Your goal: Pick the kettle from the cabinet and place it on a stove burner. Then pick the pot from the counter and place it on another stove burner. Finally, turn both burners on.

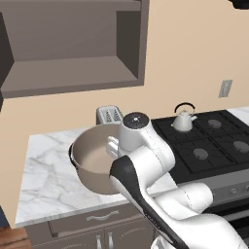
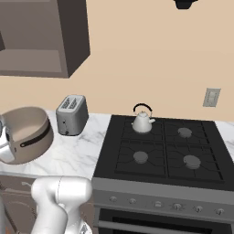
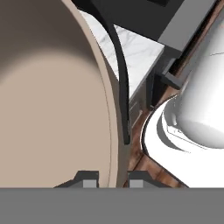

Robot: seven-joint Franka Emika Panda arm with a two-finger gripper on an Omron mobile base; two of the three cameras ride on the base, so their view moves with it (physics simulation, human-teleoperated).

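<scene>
The large tan pot (image 1: pixel 92 158) (image 2: pixel 25 132) is over the white marble counter (image 1: pixel 44 170), left of the stove. My gripper (image 1: pixel 113 149) (image 3: pixel 113 178) reaches down over the pot's right rim and is shut on that rim, one fingertip inside and one outside. In the hand view the pot's pale inside (image 3: pixel 48 100) and its dark side handle (image 3: pixel 122 83) are close up. I cannot tell whether the pot rests on the counter or hangs just above it. The small silver kettle (image 1: pixel 184 121) (image 2: pixel 142 122) stands upright on the back left burner. The front left burner (image 1: pixel 200 153) (image 2: pixel 140 156) is bare. The cabinet (image 1: pixel 73 73) (image 2: pixel 41 59) is open overhead.
A boxy grey toaster (image 1: pixel 109 115) (image 2: pixel 71 114) stands at the wall just behind the pot. The stove knobs (image 2: pixel 157 203) line the stove's front panel. A wall outlet (image 2: pixel 211 97) sits above the stove's right side. My own arm crosses the counter's front edge.
</scene>
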